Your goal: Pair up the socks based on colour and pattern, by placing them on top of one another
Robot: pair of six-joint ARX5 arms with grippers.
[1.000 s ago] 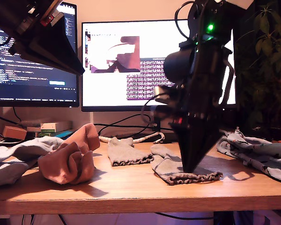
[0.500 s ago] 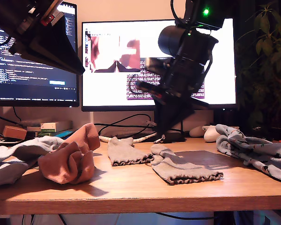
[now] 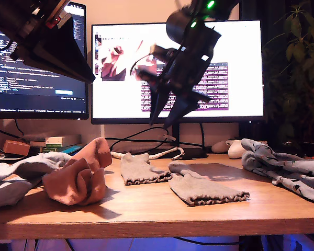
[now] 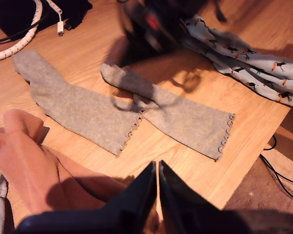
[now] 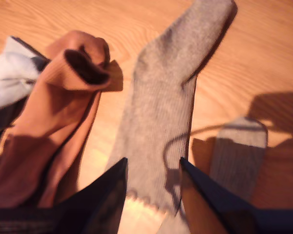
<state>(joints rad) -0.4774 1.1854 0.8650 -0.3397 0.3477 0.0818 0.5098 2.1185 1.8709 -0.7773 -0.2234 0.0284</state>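
1. You will find my second gripper held high in the air in front of the monitor, well above the table. Its fingers are spread apart with nothing between them.
2. Look along my second gripper in the second wrist view. The first grey sock lies flat on the wood below the gap between its fingers, well apart from them.
3. The second grey sock lies just beside the first one, off to one side of that gripper. In the first wrist view the first grey sock and the second grey sock touch at one edge and are not stacked.
4. The salmon-pink socks sit in a crumpled heap on the other side of my second gripper, next to the first grey sock.
5. My first gripper has its fingers pressed together and holds nothing. It hangs clear of the table, above the edge of the salmon-pink socks, with both grey socks ahead of its tips.
6. The patterned grey-blue socks lie bunched beyond the grey pair, farthest from my first gripper.
7. A pale sock lies against the pink heap on the side away from the grey socks.
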